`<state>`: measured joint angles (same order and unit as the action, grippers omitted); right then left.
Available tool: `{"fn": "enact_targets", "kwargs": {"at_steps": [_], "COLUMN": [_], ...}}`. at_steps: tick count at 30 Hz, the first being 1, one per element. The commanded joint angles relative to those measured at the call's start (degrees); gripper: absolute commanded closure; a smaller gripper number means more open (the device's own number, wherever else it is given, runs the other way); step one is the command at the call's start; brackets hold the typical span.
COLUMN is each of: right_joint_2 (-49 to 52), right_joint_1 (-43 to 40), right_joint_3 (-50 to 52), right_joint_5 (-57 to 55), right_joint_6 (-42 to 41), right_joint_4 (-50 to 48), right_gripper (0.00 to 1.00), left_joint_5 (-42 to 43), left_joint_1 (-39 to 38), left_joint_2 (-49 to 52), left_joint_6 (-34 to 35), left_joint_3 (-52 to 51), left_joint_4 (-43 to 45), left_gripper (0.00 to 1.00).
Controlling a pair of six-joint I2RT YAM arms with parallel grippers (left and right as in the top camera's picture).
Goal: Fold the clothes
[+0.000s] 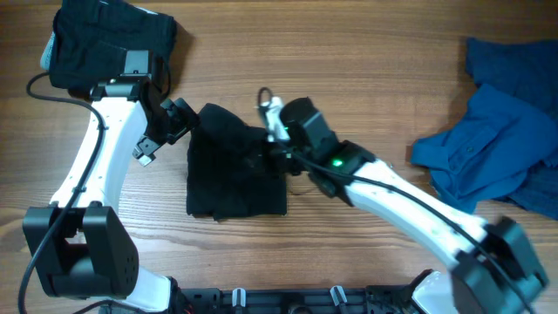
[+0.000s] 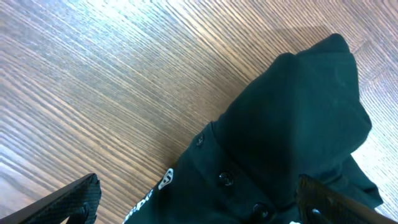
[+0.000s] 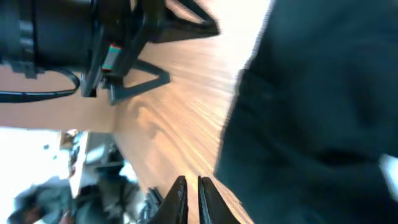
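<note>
Folding is under way at mid-table, and the black short-sleeved shirt (image 1: 234, 170) is the garment in work. It lies on the wooden table (image 1: 349, 70) between the two arms, gathered into a rough, compact rectangle. Its far-left corner pokes out and its near edge is uneven, so I'd call this fold started but not finished.

The left gripper (image 2: 199, 193) hangs over the shirt's left edge with its jaws spread wide and nothing between them. Its wrist view looks straight down on the placket, with the dark buttons (image 2: 225, 179) and the small white chest mark (image 2: 165, 179) showing, and a fold of fabric heaped on the far side.

The right gripper (image 3: 191, 185) sits at the shirt's right side with its fingers pressed together. From its own camera the tips hang over bare wood just beside the dark cloth, and no fabric shows between them.

Now the tally. At the far-left corner sits a stack of black garments (image 1: 105, 39), squared up and looking done. At the right edge a heap of blue garments (image 1: 501, 131) lies crumpled and spread out, plainly not folded.

My reading: one batch is finished, one shirt is most of the way there and needs squaring and probably moving to the stack, and the blue heap is all yet to do. I'd put it around the halfway mark.
</note>
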<state>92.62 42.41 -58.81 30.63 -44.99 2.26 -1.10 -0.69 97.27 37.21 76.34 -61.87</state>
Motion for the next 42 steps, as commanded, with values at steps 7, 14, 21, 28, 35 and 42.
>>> {"fn": "enact_targets", "kwargs": {"at_steps": [7, 14, 21, 28, 35, 42], "right_joint_2": [18.8, 24.5, 25.1, 25.0, 25.0, 25.0], "right_joint_1": [0.4, -1.9, -8.4, -12.1, -12.0, -11.7], "right_joint_3": [-1.0, -2.4, -2.4, -2.4, -2.4, -2.4], "right_joint_5": [9.8, 0.9, -9.2, -10.1, -10.1, -10.1], "right_joint_6": [-9.0, -9.0, -7.5, -6.0, -6.0, -6.0], "right_joint_4": [-16.4, -9.1, 7.0, 13.1, 14.2, 15.9], "right_gripper": [0.90, 0.83, 0.85, 0.92, 0.88, 0.88], "left_joint_5": [2.9, 5.1, 5.6, 5.6, 6.7, 6.6], "left_joint_1": [2.2, 0.1, -2.4, -3.8, -6.1, -7.4], "left_joint_2": [0.4, 2.1, 6.3, 8.7, 9.5, 16.1], "left_joint_6": [-0.5, -0.8, -1.0, -1.0, -1.0, -1.0], "left_joint_3": [-0.3, -0.4, -0.4, -0.4, -0.4, -0.4], "left_joint_4": [-1.5, -3.0, -3.7, -2.3, -0.7, 3.1], "left_gripper": [0.00, 0.00, 0.00, 0.00, 0.00, 0.00]}}
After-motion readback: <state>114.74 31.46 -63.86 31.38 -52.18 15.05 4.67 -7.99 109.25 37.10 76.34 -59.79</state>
